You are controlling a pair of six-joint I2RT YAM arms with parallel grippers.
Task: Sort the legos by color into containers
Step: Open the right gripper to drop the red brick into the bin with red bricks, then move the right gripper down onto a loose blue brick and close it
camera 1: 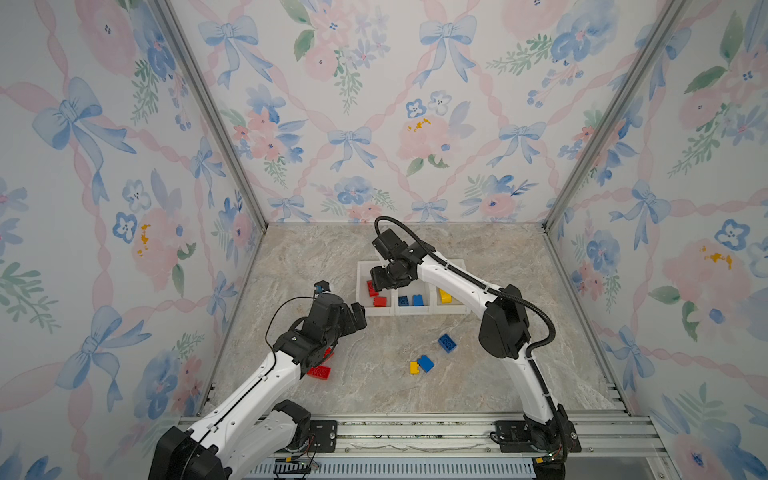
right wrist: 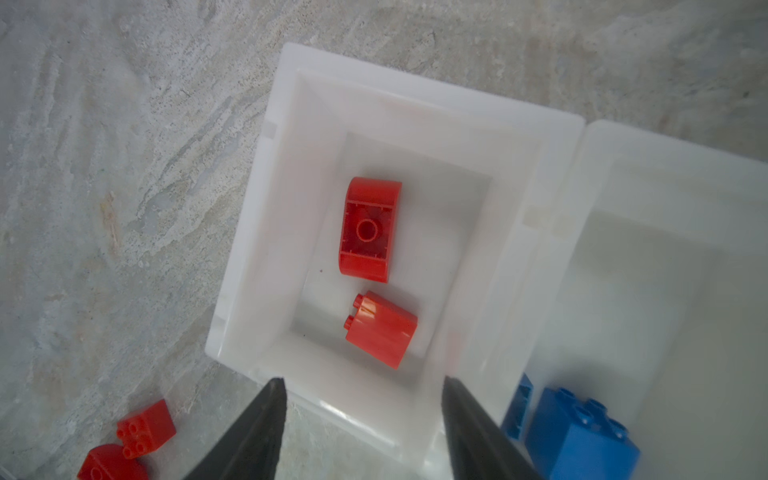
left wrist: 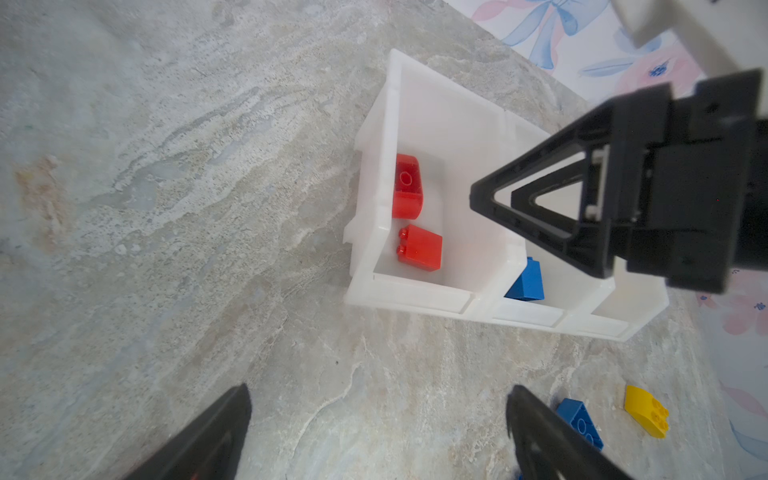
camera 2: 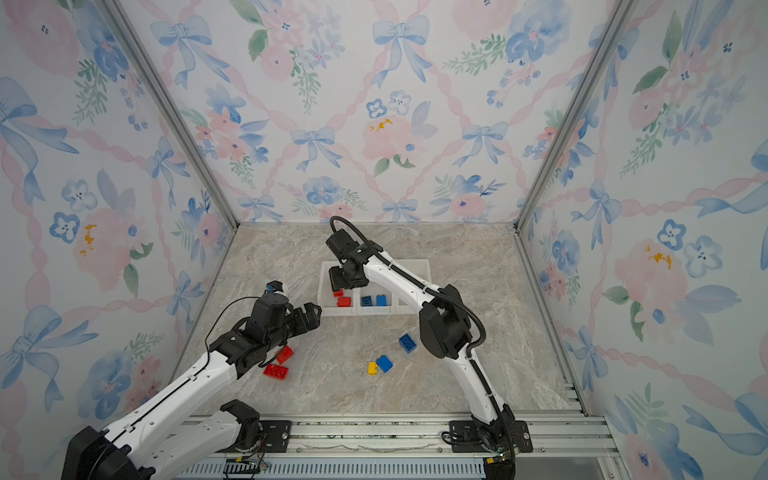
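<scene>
Near the counter's left edge, two loose red bricks (camera 2: 276, 371) lay under the left arm (camera 1: 266, 374), one partly hidden by it. The left jaws stood wide apart and empty, hovering just off the front left corner of the row of white bins (camera 1: 376, 311). The bins sat mid-counter toward the back edge.

Over the leftmost bin, the right jaws hung parted with nothing between them. Two red bricks (right wrist: 368, 230) lay on that bin's floor below. The middle bin held two blue bricks (camera 1: 418, 300), and the rightmost held what looked like a single yellow brick (camera 1: 445, 296).

Toward the front edge, a blue brick (camera 1: 446, 343) lay alone, and another blue one (camera 1: 425, 363) touched a yellow one (camera 1: 414, 368).

The step in hand was probably the release of a red brick into its bin. Next, the right arm would need to lift clear of the bin wall. Either arm could then reach a loose brick, with the reds nearest the left.
</scene>
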